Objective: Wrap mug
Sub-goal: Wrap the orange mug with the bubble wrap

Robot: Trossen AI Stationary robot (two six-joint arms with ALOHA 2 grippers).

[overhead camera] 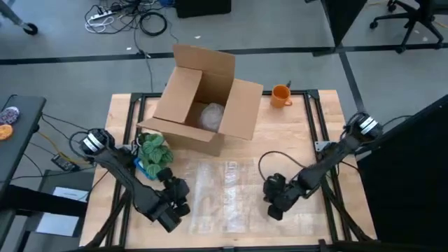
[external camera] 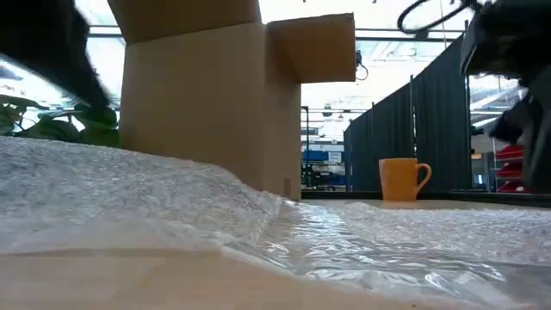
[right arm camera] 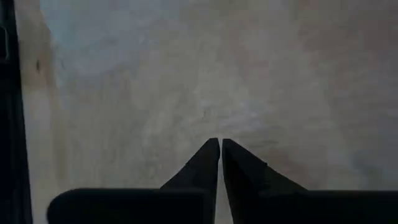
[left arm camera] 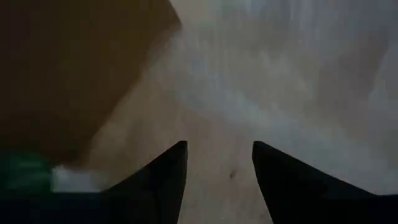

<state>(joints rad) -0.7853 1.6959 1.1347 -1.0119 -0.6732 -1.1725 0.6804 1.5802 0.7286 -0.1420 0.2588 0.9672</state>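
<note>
I'm working in what looks like a lab or industrial workspace: grey floor (overhead camera: 294,28) around my wooden table (overhead camera: 308,140), a tangle of cables and a power strip (overhead camera: 105,15) lying loose, office chair wheels (overhead camera: 406,17) at the edge. Across the room, dark curtain partitions (external camera: 405,138), blue shelving (external camera: 323,159) and bright overhead lighting.

No readable text, labels, brands or numbers anywhere; cardboard box (overhead camera: 203,98) faces plain, orange mug (overhead camera: 281,95) unmarked, papers at lower left of the high view too small to read
</note>
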